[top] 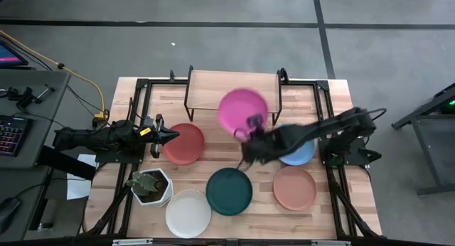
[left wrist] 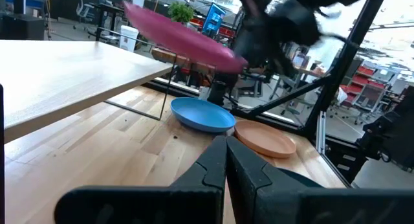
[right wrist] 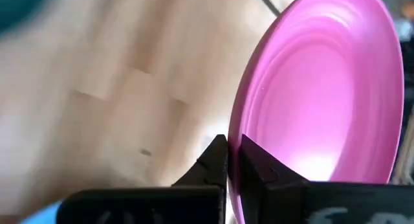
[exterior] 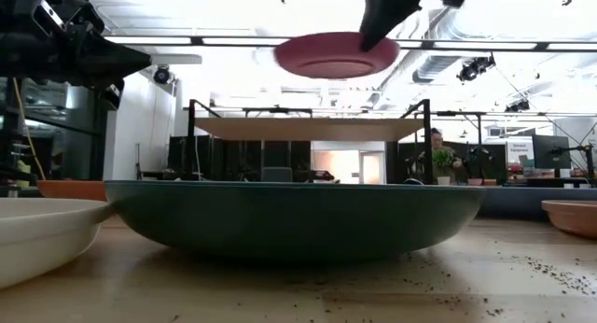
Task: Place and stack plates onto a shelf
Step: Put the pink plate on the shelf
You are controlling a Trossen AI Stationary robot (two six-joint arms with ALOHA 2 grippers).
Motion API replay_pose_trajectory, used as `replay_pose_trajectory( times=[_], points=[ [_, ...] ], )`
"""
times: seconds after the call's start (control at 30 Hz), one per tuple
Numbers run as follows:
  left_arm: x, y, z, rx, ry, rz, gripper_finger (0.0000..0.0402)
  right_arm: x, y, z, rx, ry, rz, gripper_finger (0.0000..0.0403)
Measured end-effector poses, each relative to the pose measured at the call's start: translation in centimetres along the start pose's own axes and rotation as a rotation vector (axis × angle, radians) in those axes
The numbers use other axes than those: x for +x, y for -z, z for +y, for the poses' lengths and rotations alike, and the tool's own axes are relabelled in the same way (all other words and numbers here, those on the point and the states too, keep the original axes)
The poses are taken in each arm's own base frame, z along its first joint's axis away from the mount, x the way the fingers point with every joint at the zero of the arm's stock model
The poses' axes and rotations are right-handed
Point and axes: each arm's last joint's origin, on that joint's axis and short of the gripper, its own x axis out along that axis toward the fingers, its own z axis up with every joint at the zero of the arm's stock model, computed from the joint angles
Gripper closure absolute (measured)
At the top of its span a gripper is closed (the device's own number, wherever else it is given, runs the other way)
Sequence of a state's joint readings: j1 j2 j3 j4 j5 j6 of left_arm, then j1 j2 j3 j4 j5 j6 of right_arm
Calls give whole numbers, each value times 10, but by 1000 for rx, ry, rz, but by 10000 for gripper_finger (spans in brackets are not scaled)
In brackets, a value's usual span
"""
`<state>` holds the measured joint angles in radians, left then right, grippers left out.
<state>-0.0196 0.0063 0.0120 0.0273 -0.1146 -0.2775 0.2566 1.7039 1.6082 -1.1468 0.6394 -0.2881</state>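
Note:
My right gripper (top: 249,132) is shut on the magenta pink plate (top: 243,109), which hangs in the air near the front right of the shelf (top: 213,86), higher than the shelf board (exterior: 308,129). The red plate (top: 185,143), light blue plate (top: 301,153), dark teal plate (top: 229,191), white plate (top: 188,212) and salmon plate (top: 295,188) lie flat on the table. My left gripper (top: 169,136) is shut and empty, raised above the table by the red plate's left rim. My right gripper pinches the pink plate's rim (right wrist: 234,146) on the side toward the table's near edge, one finger (right wrist: 213,160) under the plate and one finger (right wrist: 262,169) in its hollow. The fingers come slanting from the near right. The plate is lifted clear and slightly tilted (left wrist: 174,33).
A white hexagonal plant pot (top: 151,186) stands at the near left, next to the white plate. The shelf's black legs (top: 279,97) stand close beside the held plate. The bare shelf board (left wrist: 58,68) has nothing on it. A person sits in the room far behind (exterior: 436,141).

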Motion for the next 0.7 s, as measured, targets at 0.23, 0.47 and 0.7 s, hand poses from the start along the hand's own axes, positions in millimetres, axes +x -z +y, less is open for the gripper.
replay_pose_trajectory(
  times=[0.23, 0.47, 0.7],
  points=[
    [0, 0, 0, 0, -1, 0, 401, 24, 55, -54, 204, 28, -34, 403],
    [0, 0, 0, 0, -1, 0, 401, 59, 83, -88, 342, -20, -6, 403],
    [0, 0, 0, 0, -1, 0, 401, 80, 88, -93, 373, -69, 34, 403]
  ],
)
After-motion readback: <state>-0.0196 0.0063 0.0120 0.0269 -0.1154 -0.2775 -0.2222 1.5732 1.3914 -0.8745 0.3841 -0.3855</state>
